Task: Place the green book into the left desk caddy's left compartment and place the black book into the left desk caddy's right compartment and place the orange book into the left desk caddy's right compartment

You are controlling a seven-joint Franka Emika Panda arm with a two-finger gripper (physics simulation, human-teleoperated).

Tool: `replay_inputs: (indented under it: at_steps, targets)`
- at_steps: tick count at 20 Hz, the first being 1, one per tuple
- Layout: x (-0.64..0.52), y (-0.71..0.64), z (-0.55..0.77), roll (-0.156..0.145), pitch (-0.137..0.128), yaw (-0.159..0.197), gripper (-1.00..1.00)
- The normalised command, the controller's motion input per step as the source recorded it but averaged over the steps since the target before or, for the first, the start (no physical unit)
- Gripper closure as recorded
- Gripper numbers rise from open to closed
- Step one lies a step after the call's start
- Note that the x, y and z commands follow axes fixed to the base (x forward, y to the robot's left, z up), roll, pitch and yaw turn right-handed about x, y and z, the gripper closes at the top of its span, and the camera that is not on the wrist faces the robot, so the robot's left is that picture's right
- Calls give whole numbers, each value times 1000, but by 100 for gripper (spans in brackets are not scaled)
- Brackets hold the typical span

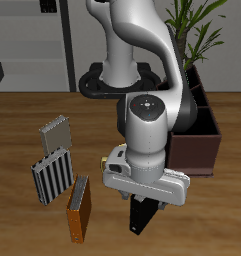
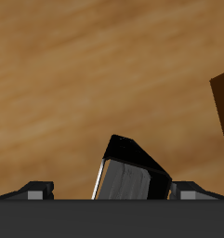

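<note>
My gripper (image 1: pixel 142 207) is open around the black book (image 1: pixel 139 217), which stands on the table near its front edge. In the wrist view the black book (image 2: pixel 132 172) shows white page edges between my gripper's (image 2: pixel 113 191) fingers. The orange book (image 1: pixel 80 208) lies on the table beside the gripper, a short way off. The dark maroon left desk caddy (image 1: pixel 196 143) stands farther back, partly hidden behind my arm; one of the orange book's corners (image 2: pixel 222 112) shows in the wrist view. The caddy's compartments are partly hidden from me. The green book is out of view.
A grey striped book and a plain grey one lie beyond the orange book. A potted plant (image 1: pixel 197 35) stands behind the caddy. The robot's base (image 1: pixel 117 80) is at the back.
</note>
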Motion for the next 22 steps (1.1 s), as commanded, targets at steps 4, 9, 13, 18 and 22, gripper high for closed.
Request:
replay_inputs:
  at_steps: [4, 9, 13, 18, 22]
  targets:
    - [-46, -107, -25, -22, 7, -19, 100]
    - [-66, -47, 236, -9, -21, -10, 100]
    - [-210, -51, 878, -29, -81, -28, 100]
    - [-247, 95, 817, -48, 0, 13, 100]
    - [-447, 302, 881, -26, -28, 27, 100]
